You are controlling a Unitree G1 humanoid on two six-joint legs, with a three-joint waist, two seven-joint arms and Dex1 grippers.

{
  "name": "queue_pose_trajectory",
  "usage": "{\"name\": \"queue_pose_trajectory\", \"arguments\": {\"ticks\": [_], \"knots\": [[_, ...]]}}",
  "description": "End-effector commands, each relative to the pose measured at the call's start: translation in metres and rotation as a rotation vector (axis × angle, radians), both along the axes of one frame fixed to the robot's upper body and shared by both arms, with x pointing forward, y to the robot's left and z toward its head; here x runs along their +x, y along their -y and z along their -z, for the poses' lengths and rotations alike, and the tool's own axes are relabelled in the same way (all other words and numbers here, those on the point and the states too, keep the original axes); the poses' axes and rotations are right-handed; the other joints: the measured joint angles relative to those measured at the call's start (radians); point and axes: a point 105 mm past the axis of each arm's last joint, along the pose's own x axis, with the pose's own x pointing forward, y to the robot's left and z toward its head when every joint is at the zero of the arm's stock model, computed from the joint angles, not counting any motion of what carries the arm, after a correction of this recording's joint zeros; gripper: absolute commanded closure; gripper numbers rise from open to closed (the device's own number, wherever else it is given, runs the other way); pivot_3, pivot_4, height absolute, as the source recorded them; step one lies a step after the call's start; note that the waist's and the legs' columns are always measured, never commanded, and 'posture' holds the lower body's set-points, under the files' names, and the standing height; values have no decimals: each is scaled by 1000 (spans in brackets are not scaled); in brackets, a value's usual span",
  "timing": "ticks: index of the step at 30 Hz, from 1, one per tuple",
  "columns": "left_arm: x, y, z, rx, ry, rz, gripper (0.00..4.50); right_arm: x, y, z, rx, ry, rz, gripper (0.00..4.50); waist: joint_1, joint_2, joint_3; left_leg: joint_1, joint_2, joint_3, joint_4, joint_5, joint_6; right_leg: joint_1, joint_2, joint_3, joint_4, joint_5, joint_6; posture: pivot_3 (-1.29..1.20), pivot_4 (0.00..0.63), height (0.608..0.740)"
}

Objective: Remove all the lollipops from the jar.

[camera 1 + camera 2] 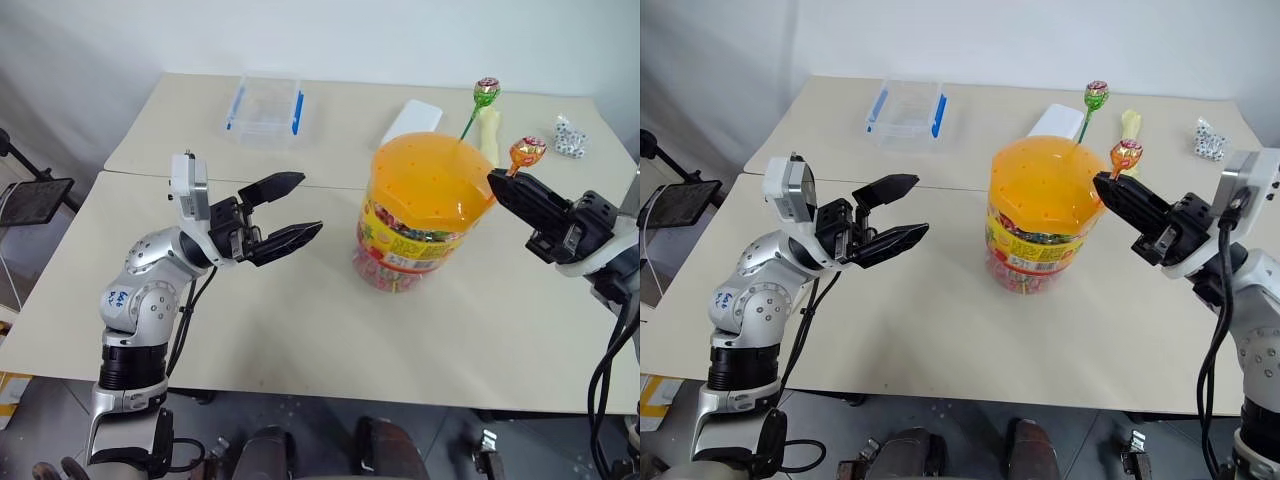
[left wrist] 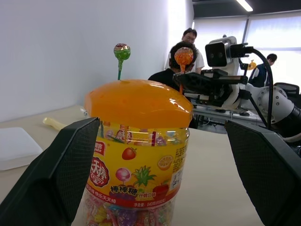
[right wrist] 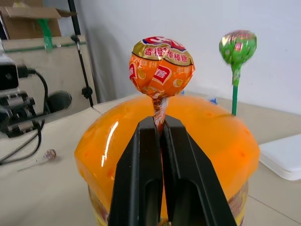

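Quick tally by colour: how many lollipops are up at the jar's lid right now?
green lollipop: 1, standing in the jar lid
orange lollipop: 1, stick pinched in the right gripper
Total: 2

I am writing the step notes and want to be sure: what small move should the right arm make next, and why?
Probably lift the right gripper straight up. Its fingers are shut on the stick of the orange lollipop, just above the jar lid, so the stick may still sit in its hole. The green lollipop still stands in the lid, and the left gripper is open beside the jar.
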Motion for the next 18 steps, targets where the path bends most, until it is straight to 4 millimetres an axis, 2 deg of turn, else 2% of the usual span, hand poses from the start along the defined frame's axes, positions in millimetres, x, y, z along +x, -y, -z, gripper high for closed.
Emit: {"name": "queue_pose_trajectory", "arguments": {"ticks": [1, 3, 5, 8, 10, 12, 13, 14, 16, 18], "knots": [[-3, -2, -23, -66, 97, -9, 0, -13, 16, -34, 87, 96, -5, 4481, 2, 0, 0, 0, 0, 0, 0, 0, 0, 0, 0, 0, 0, 0, 0, 0, 150, 740], [-8, -1, -26, -79, 93, 45, 0, -18, 35, -52, 126, 95, 25, 4481, 2, 0, 0, -1, 0, -1, 0, 0, 0, 0, 0, 0, 0, 0, 0, 0, 150, 740], [-11, -2, -25, -66, 87, 74, 0, -19, 59, -59, 122, 63, 115, 4481, 4, 0, 0, -1, 0, -1, 0, 0, 0, 0, 0, -1, 0, 0, 0, 0, 150, 740], [-11, -2, -22, -41, 80, 92, 0, -9, 96, -41, 60, -113, 312, 4481, 5, 0, 0, -2, -1, -3, -1, 0, 0, 0, 0, -3, 0, 0, 0, 0, 150, 740], [-11, -2, -23, -42, 75, 109, 0, -5, 123, -6, -55, -282, 474, 4481, 5, -1, 0, -3, 0, -3, -1, 0, 0, 0, 0, -3, -1, 0, 0, 0, 150, 740], [-19, 2, -18, 41, 84, 195, 0, -7, 161, 60, -241, -591, 708, 4481, 6, -1, 0, -3, 0, -2, -1, 0, 1, 0, 0, -3, -2, 0, 0, 0, 150, 740], [-22, 4, -14, 79, 81, 230, 0, -13, 173, 83, -308, -700, 780, 4481, 7, -1, 0, -3, 0, -2, -1, 0, 1, 0, 0, -3, -3, 0, 0, 0, 150, 740], [-26, 6, -9, 134, 100, 265, 0, -17, 179, 102, -385, -769, 812, 4481, 4, -1, 0, -4, 0, -2, -1, 0, 1, 0, 0, -3, -3, 0, 0, 0, 150, 740], [-29, 8, -3, 203, 111, 307, 0, -22, 179, 124, -486, -787, 802, 4481, 2, 2, -1, -5, 0, 1, -1, 0, 1, 0, 0, -2, -7, 0, 1, 0, 150, 740], [-31, 10, 5, 278, 91, 351, 0, -28, 177, 148, -510, -842, 771, 4481, -3, 2, -2, -4, -1, 3, -1, 0, 2, -1, 0, -1, -8, 0, 1, 0, 150, 740]]}}
